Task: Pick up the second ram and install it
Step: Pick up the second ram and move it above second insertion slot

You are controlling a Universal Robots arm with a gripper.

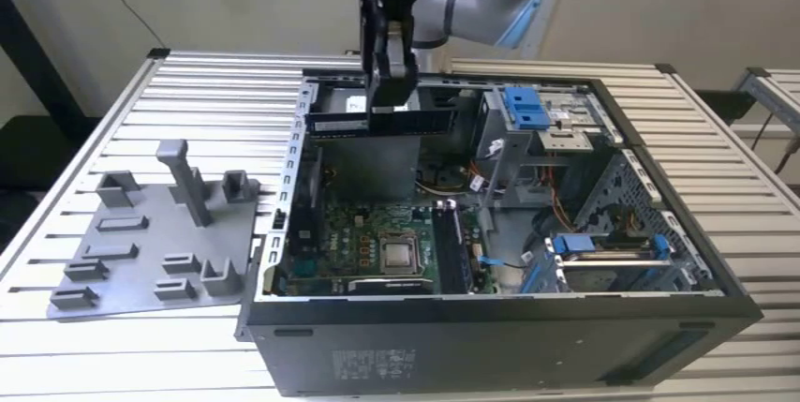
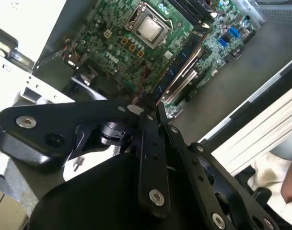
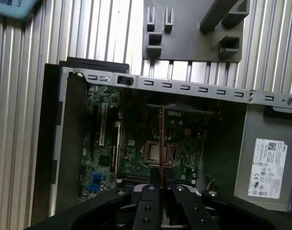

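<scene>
Tool point(image 1: 390, 93) hangs straight down over the open computer case point(image 1: 500, 336), narrow, clamped on the top edge of the ram stick point(image 1: 381, 124). The stick is held level and on edge, in the air above the case, over its far end, well clear of the motherboard point(image 1: 350, 243) lying inside. In the first wrist view the ram stick point(image 3: 162, 139) shows edge-on as a thin line running out from the tool point(image 3: 162, 184) over the motherboard point(image 3: 179, 134). Long black slots point(image 1: 451, 247) sit inside the case, just beside the processor socket point(image 1: 400, 254). A grey tray point(image 1: 138, 252) lies flat outside the case, close to its wall on the exterior view's left. Case and tray both rest on the ribbed metal desk point(image 1: 225, 74).
</scene>
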